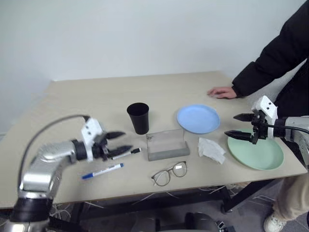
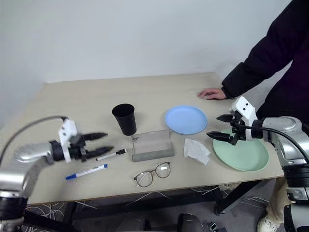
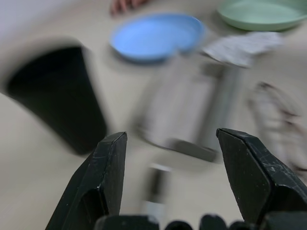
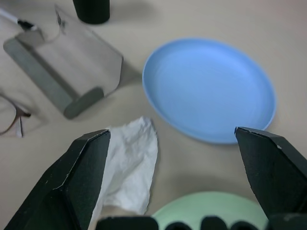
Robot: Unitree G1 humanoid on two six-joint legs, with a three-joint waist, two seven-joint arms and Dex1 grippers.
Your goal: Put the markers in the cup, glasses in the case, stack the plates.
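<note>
Plastic, black: the cup (image 1: 138, 117) stood upright at centre frame in the left eye view, mouth up, nothing visible inside. Judged light and stiff, liable to tip if a marker struck its rim.

Markers, two, slim and smooth, judged light and apt to roll; best pinched mid-barrel. The black-ended marker (image 1: 126, 154) lay just beside the left end effector (image 1: 119, 142), whose fingers stood spread and held nothing. The blue-capped marker (image 1: 102, 171) lay lower left of it, near the front edge of the table (image 1: 96, 96).

Glasses (image 1: 169, 173), thin wire frame, lower centre; judged fragile, to be taken at the bridge or a temple, never the lenses.

Case (image 1: 167, 145), grey base, translucent lid standing raised, between cup and glasses; it looked empty.

Plates, two, rigid and shallow, judged slippery; take by the rim. The blue plate (image 1: 198, 118) lay right of centre, bare. The green plate (image 1: 258, 153) lay at lower right, bare, beneath the right end effector (image 1: 245, 126), spread wide and holding nothing.

Tissue (image 1: 211, 149), crumpled, lay between the case and the green plate.

A person's hand (image 1: 222, 92) rested on the table's right edge, toward the back.
</note>
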